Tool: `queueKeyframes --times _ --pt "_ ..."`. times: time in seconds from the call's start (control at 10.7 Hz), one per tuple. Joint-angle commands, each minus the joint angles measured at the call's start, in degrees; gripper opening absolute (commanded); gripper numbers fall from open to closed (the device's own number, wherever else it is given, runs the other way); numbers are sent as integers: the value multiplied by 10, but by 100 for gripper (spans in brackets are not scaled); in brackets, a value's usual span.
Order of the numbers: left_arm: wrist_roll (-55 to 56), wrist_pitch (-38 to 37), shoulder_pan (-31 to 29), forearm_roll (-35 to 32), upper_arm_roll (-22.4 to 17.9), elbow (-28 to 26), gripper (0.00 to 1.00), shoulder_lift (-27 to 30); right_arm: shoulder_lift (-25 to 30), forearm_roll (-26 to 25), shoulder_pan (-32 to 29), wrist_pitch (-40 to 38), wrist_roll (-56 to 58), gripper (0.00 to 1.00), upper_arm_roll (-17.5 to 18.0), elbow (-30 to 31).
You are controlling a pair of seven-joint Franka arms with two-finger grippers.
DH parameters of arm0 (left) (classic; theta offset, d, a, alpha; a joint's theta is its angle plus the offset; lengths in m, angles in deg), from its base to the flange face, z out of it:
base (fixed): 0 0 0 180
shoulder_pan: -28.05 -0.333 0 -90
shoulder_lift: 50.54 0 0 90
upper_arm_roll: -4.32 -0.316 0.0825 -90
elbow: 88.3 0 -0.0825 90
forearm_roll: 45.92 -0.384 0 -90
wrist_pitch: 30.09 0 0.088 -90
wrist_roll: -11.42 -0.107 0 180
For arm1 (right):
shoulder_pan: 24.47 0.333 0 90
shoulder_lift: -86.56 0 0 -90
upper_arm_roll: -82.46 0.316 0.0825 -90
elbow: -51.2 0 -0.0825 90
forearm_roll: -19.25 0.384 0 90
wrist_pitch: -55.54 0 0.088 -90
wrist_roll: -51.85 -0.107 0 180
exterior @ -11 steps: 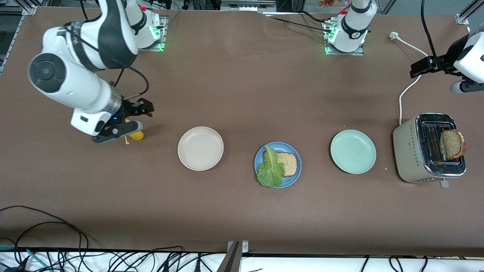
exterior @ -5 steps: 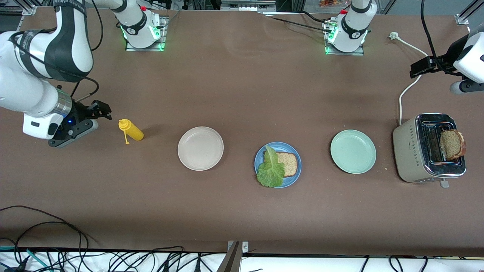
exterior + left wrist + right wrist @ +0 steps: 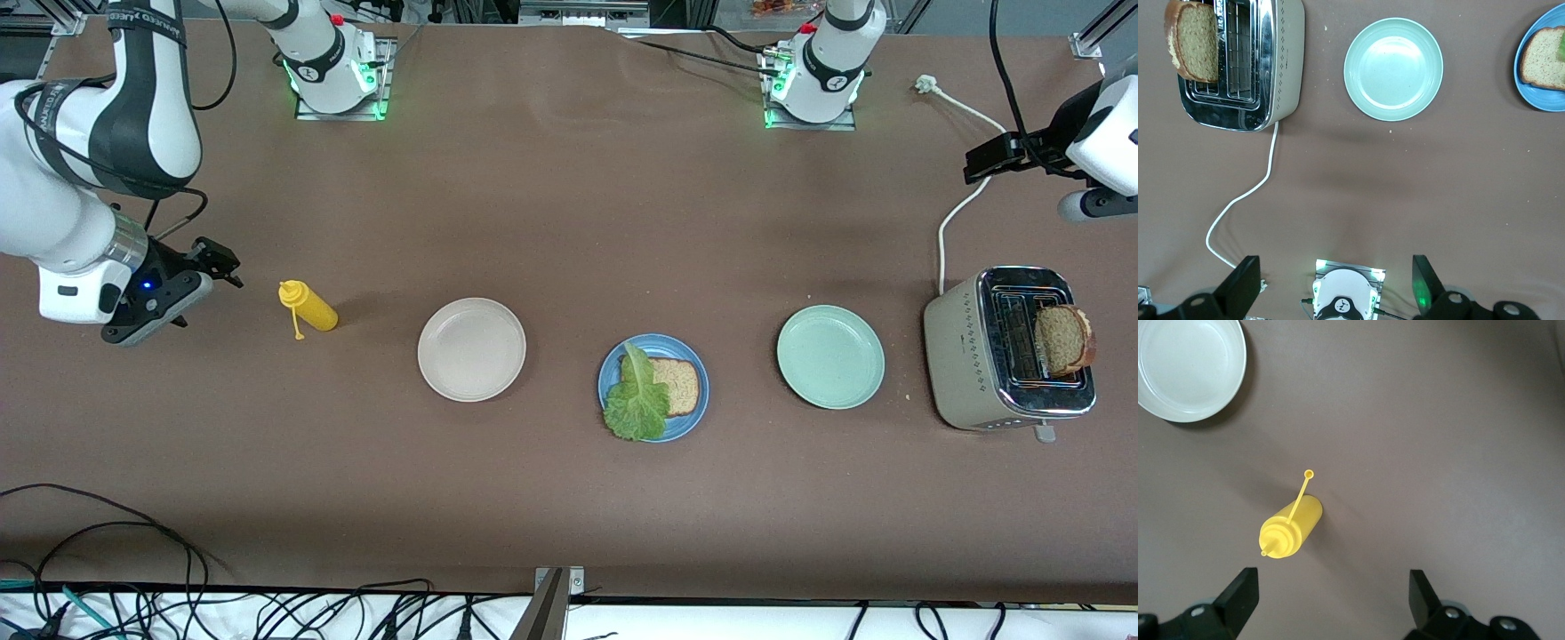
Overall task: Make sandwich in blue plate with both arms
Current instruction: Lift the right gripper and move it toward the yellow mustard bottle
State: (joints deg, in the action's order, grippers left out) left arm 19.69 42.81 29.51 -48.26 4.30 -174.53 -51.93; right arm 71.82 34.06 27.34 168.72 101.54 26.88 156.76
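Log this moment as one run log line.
blue plate: bread slice under lettuce | second slice: in toaster | right gripper: open, by yellow bottle | left gripper: open, waiting

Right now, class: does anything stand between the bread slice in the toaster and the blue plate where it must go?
Yes. The mint-green plate lies on the table between the toaster, which holds the bread slice, and the blue plate. It is low and empty, so carrying over it looks easy.
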Motion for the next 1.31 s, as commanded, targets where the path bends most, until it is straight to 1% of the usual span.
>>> queueKeyframes --times 0.0,0.37,0.47,0.75,0.94,1.03,1.12,1.22 --pt "1 -14 -1 -17 3 20 100 -9 24 0 9 25 16 100 -5 21" --pt "1 -14 -1 -16 3 19 100 -9 23 6 9 32 17 100 -5 25" --pt "1 -14 -1 -15 3 19 100 -9 23 22 9 33 19 100 -5 31" --pt "1 -14 -1 -16 3 20 100 -9 19 76 -9 34 79 100 -5 41" --pt "1 -14 -1 -15 3 19 100 -9 17 92 -22 35 105 100 -5 46" --pt "1 -14 -1 -15 3 20 100 -9 17 97 -35 38 119 100 0 49" --pt "1 -14 -1 -15 3 20 100 -9 18 99 -66 42 138 100 21 54" --pt "1 -14 -1 -15 3 19 100 -9 18 123 -87 43 167 100 36 58"
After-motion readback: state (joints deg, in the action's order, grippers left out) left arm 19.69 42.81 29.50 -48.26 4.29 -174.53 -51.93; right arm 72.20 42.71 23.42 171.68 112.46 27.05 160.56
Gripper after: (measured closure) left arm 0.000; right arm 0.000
